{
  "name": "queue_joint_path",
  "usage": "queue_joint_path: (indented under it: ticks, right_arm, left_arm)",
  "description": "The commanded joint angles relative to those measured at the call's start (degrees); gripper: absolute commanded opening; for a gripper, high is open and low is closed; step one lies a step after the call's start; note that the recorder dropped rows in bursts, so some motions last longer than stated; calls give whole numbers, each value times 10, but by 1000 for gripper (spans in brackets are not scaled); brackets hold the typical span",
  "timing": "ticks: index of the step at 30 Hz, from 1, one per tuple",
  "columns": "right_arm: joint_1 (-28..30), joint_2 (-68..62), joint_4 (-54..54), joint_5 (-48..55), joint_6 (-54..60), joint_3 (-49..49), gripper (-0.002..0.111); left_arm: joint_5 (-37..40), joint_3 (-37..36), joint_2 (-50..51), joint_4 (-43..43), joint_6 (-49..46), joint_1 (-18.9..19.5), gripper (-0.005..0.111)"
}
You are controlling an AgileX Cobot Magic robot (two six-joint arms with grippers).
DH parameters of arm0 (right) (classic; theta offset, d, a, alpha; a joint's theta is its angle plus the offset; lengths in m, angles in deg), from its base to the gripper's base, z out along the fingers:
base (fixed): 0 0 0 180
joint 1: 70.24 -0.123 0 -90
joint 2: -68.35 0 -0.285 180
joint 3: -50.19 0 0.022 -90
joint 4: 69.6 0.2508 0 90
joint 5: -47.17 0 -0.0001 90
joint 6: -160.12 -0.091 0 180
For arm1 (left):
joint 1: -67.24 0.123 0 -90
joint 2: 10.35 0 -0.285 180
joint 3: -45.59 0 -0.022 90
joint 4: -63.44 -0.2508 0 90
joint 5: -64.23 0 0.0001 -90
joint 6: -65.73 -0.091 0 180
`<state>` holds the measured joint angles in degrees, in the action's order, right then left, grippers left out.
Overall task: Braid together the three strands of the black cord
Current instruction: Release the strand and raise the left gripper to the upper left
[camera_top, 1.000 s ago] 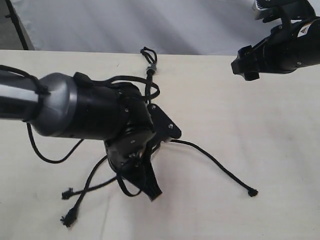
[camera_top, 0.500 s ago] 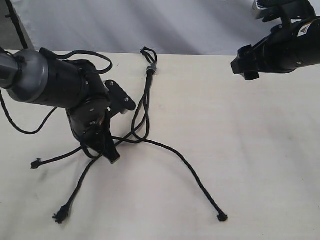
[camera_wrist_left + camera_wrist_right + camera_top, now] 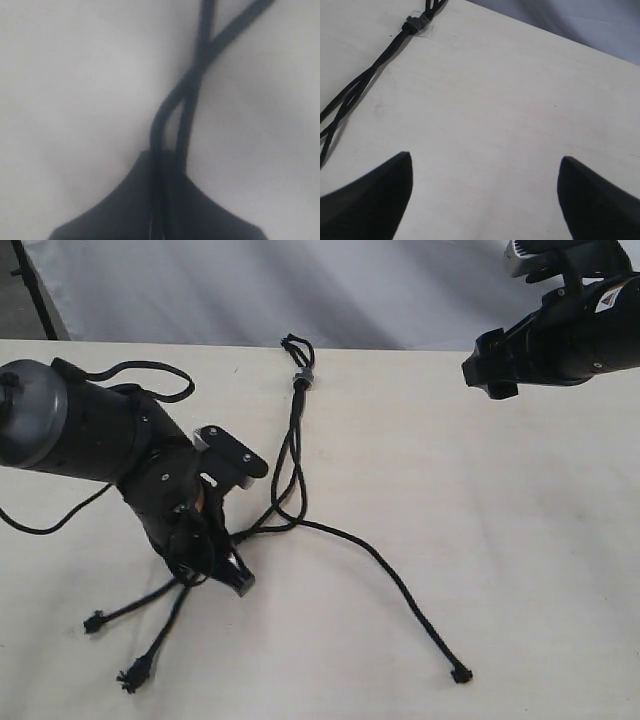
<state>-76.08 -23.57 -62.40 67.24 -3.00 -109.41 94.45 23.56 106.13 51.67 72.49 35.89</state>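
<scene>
Pale bench [image 3: 540,540]; left hand [image 3: 225,570], pressed on two crossed strands [image 3: 192,85], had dragged them further from grey band [image 3: 303,377]; third strand [image 3: 390,575] lay loose. Braid barely begun. Right hand [image 3: 485,158] spread, idle.

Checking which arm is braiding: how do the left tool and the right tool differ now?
The left tool is shut on one strand; the right tool is open and empty. The left tool sits low at the table among the black cord; the right tool hangs apart from it. Both have black fingers.
</scene>
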Motion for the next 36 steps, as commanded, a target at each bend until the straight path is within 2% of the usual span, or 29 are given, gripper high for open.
queue_joint_path:
  ticks: [1, 3, 5, 13, 17, 26, 28, 32, 34, 36]
  right_arm:
    - [4, 3, 2, -4, 3, 3, 75]
    - [4, 3, 2, -2, 3, 3, 75]
    - [4, 3, 2, -1, 3, 3, 75]
    - [4, 3, 2, -1, 3, 3, 75]
    - [4, 3, 2, -1, 3, 3, 75]
    - [4, 3, 5, 0, 3, 3, 75]
    - [4, 3, 5, 0, 3, 3, 75]
    - [4, 3, 32, 20, 3, 3, 75]
    - [3, 3, 56, 41, 3, 3, 75]
    - [-5, 3, 63, 59, 10, 3, 75]
  left_arm:
    - [8, -13, 18, 149, -114, -80, 1]
    - [-10, -13, 9, 128, -113, -100, 1]
    - [-20, -13, -4, 118, -108, -98, 1]
    - [-45, -15, -75, 114, -77, -5, 1]
    - [-65, -15, -78, 114, -76, 34, 1]
    - [-72, -15, -27, 105, -76, 43, 3]
    - [-73, -15, -24, 105, -76, 43, 12]
    - [-73, -15, -24, 111, -75, 43, 44]
    - [-73, -15, -24, 110, -74, 43, 57]
    - [-77, -15, -30, 109, -74, 43, 64]
